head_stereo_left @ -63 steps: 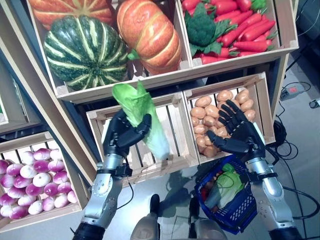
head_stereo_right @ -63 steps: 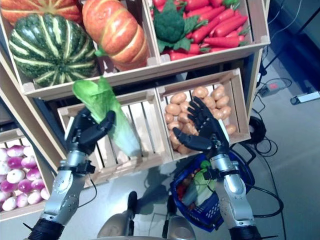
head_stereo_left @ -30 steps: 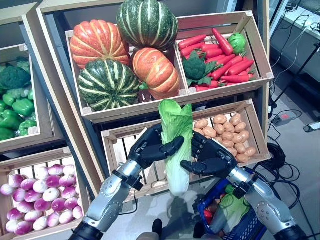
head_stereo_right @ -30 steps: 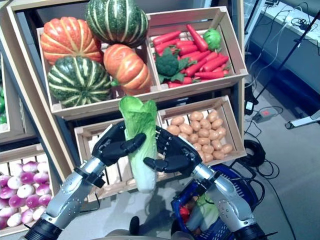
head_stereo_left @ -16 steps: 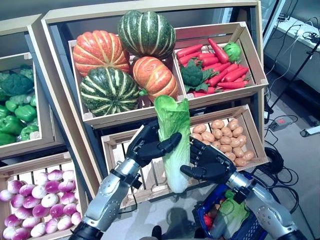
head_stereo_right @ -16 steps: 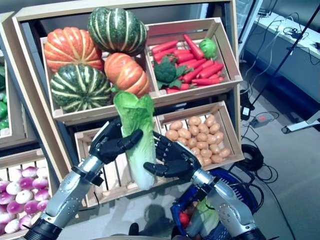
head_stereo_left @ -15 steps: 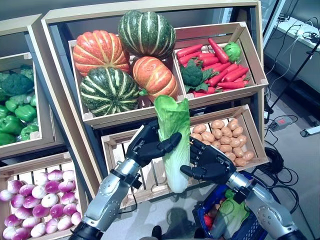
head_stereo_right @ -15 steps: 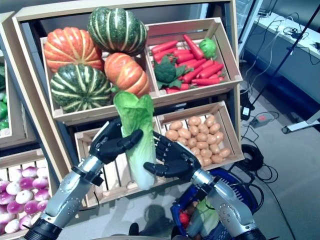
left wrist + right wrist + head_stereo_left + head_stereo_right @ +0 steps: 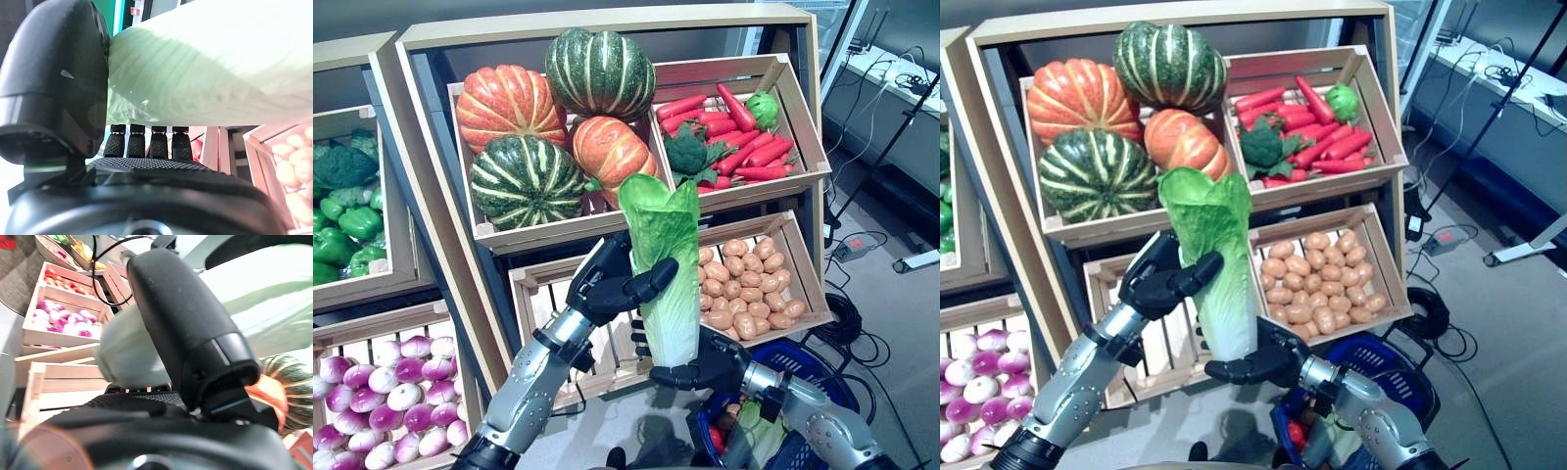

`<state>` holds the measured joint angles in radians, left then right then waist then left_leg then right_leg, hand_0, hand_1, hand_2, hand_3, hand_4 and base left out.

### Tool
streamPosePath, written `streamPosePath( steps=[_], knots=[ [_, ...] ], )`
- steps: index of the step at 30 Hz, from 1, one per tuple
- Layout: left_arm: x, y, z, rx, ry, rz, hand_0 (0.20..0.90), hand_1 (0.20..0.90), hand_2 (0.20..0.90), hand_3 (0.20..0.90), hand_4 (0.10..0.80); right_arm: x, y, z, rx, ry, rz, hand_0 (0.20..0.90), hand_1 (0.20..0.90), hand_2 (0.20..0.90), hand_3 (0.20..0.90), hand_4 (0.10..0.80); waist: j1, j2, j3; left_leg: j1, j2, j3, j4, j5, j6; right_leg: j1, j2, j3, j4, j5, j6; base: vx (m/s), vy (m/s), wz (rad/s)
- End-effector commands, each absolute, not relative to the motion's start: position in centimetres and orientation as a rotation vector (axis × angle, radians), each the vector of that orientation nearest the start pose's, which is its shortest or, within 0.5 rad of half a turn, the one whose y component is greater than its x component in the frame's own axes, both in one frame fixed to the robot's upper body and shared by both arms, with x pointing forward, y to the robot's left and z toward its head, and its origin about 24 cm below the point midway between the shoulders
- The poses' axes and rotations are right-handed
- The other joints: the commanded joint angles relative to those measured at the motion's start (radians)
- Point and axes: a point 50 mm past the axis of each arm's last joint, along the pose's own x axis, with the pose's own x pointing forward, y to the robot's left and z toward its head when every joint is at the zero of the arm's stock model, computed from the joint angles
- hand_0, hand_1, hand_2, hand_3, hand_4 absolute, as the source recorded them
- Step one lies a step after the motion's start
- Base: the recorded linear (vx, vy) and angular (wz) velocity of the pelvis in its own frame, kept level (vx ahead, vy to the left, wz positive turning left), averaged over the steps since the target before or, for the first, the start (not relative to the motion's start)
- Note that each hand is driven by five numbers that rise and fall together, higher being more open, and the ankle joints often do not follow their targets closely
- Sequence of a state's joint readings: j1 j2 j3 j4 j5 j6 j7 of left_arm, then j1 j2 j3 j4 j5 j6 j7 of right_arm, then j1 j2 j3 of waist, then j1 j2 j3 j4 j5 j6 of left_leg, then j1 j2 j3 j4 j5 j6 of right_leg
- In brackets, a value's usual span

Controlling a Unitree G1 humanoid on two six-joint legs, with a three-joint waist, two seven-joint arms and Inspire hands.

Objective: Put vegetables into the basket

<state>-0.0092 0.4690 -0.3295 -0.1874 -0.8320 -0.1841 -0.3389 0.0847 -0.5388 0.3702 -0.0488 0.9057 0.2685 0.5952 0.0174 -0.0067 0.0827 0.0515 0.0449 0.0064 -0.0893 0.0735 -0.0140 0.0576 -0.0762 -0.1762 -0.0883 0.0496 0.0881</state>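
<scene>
Crate-front cabbage (image 9: 664,264), both hands

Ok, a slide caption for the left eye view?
The left hand grips an upright napa cabbage, the open right hand cupping its base, before the produce crates, above the blue basket.

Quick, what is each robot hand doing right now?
Left hand: shut on the cabbage, gripping its middle.
Right hand: open at the cabbage, cupping its pale lower end.

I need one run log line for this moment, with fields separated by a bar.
held: napa cabbage, upright | left hand: gripping its middle | right hand: cupping its base | blue basket: below, holds vegetables | step: handover
</scene>
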Motion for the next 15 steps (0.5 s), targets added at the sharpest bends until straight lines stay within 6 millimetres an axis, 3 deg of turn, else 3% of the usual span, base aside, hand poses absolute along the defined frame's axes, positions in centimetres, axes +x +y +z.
streamPosePath(
  steps=[1, 7, 8, 9, 15],
  knots=[
    [23.7, 11.7, 14.7, -0.471, -0.493, -0.878, 0.300, 0.300, 0.300, 0.300, 0.400, 20.8, -12.0, 4.0, 0.526, 0.259, 1.079, 0.900, 0.900, 0.900, 0.900, 0.800, 0.009, -0.027, -0.083, 0.006, 0.015, 0.013, 0.002, -0.072, -0.031, 0.033, -0.065, 0.005, 0.006, -0.002, 0.031, 0.000, 0.000, 0.00],
    [23.2, 10.6, 14.0, -0.433, -0.427, -0.983, 0.300, 0.300, 0.300, 0.300, 0.400, 21.0, -11.7, 4.2, 0.502, 0.257, 1.093, 0.900, 0.900, 0.900, 0.900, 0.800, 0.007, -0.025, -0.089, 0.006, 0.014, 0.013, 0.002, -0.071, -0.029, 0.032, -0.064, 0.014, 0.005, 0.000, 0.033, 0.000, 0.000, 0.00],
    [23.1, 10.5, 13.9, -0.419, -0.418, -0.999, 0.300, 0.300, 0.300, 0.300, 0.400, 21.0, -11.7, 4.3, 0.496, 0.256, 1.093, 0.538, 0.538, 0.538, 0.538, 0.558, 0.006, -0.025, -0.091, 0.006, 0.015, 0.013, 0.002, -0.071, -0.028, 0.031, -0.065, 0.014, 0.006, 0.000, 0.035, 0.000, 0.000, 0.00],
    [23.1, 10.5, 13.7, -0.406, -0.409, -1.012, 0.300, 0.300, 0.300, 0.300, 0.400, 21.1, -11.8, 4.4, 0.496, 0.255, 1.082, 0.300, 0.300, 0.300, 0.300, 0.400, 0.006, -0.024, -0.092, 0.005, 0.015, 0.014, 0.002, -0.069, -0.029, 0.030, -0.065, 0.015, 0.006, 0.001, 0.035, 0.000, 0.000, 0.00],
    [22.9, 10.7, 13.4, -0.365, -0.378, -1.033, 0.300, 0.300, 0.300, 0.300, 0.400, 21.2, -12.1, 4.4, 0.508, 0.250, 1.050, 0.300, 0.300, 0.300, 0.300, 0.400, 0.006, -0.023, -0.095, 0.002, 0.015, 0.017, 0.002, -0.066, -0.026, 0.026, -0.065, 0.018, 0.006, 0.004, 0.037, 0.000, 0.000, 0.00]
  ],
)
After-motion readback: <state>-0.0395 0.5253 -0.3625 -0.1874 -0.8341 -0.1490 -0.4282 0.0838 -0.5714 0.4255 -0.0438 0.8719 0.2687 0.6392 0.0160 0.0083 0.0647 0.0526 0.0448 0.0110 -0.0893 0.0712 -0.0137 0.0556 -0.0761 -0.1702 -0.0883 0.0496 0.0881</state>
